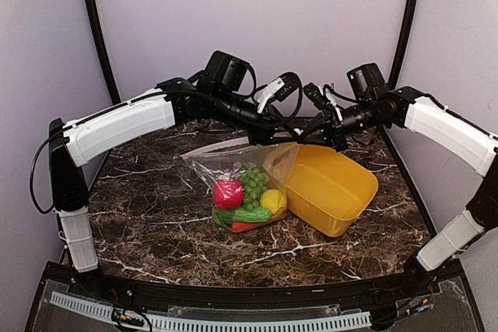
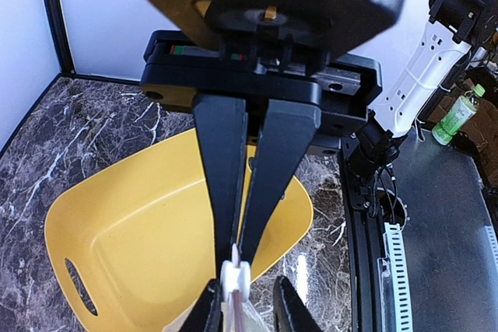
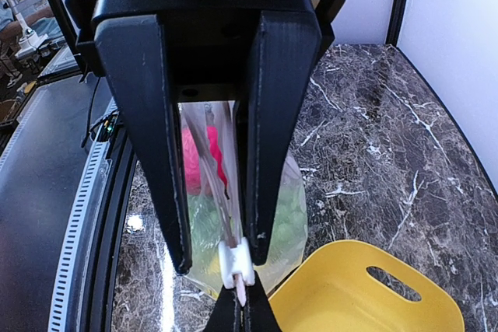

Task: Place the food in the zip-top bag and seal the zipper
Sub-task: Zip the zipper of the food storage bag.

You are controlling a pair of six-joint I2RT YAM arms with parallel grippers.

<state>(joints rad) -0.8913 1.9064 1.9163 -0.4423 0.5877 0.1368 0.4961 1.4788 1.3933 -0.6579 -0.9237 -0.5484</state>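
The zip-top bag (image 1: 233,165) stood upright mid-table (image 1: 156,215), mouth up, with the food (image 1: 247,196) inside at its bottom and a yellow basket (image 1: 334,192) touching its right side. The right gripper (image 3: 223,260) was clamped on the zipper (image 1: 226,148) at the white slider tab (image 3: 236,263). The left gripper (image 2: 236,258), narrow, met the zipper just beside the tab; whether it gripped could not be told.
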